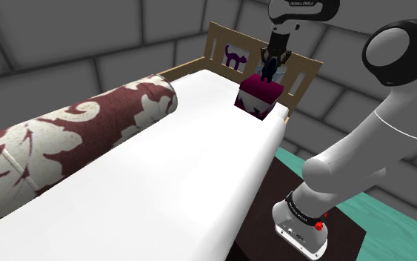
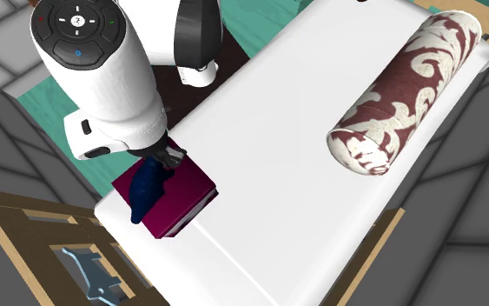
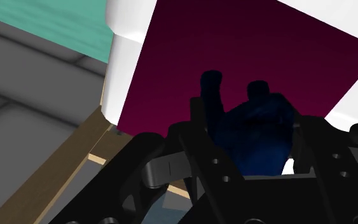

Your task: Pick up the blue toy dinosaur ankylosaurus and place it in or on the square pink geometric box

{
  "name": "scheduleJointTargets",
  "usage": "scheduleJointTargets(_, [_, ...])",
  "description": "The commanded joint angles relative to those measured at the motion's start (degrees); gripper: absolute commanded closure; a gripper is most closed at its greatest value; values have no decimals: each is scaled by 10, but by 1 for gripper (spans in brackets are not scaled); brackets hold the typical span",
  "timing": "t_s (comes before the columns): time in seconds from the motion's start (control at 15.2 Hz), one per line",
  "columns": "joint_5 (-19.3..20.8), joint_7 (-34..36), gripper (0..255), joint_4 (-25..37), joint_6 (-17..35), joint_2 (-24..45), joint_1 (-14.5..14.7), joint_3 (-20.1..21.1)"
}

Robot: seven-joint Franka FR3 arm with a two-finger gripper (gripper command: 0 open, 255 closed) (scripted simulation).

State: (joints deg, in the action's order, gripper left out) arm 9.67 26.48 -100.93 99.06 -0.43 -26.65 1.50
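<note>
Two black fingers (image 3: pixel 195 130) of the gripper (image 3: pixel 250 143) are clamped on the lumpy dark-blue dinosaur (image 3: pixel 260 121), right over the square box (image 3: pixel 247 44), which is flat-topped, deep magenta and parked at the mattress (image 1: pixel 184 170) corner. Touching it or not, can't tell. Smooth white mattress, pale wooden frame (image 1: pixel 307 70), a purple cat (image 1: pixel 233 56) on the end board (image 1: pixel 220 33). Maroon bolster (image 1: pixel 73 141) with cream leaf swirls lies well apart. Lettering on the arm (image 1: pixel 303 15), too small to read.

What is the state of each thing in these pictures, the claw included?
Dark blue toy dinosaur: clasped in the claw, over the box.
Black two-finger claw: shut on the dinosaur.
Square dark pink box: lying flat near a corner of the white bed.
Maroon and cream patterned bolster: lying on its side on the bed.
</note>
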Motion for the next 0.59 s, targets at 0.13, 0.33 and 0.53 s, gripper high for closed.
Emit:
scheduleJointTargets(0.13, [1, 5, 255, -34, 32, 1, -1, -1])
scheduleJointTargets(0.33, [1, 5, 255, -34, 32, 1, -1, 0])
scheduleJointTargets(0.53, [1, 5, 255, -34, 32, 1, -2, 0])
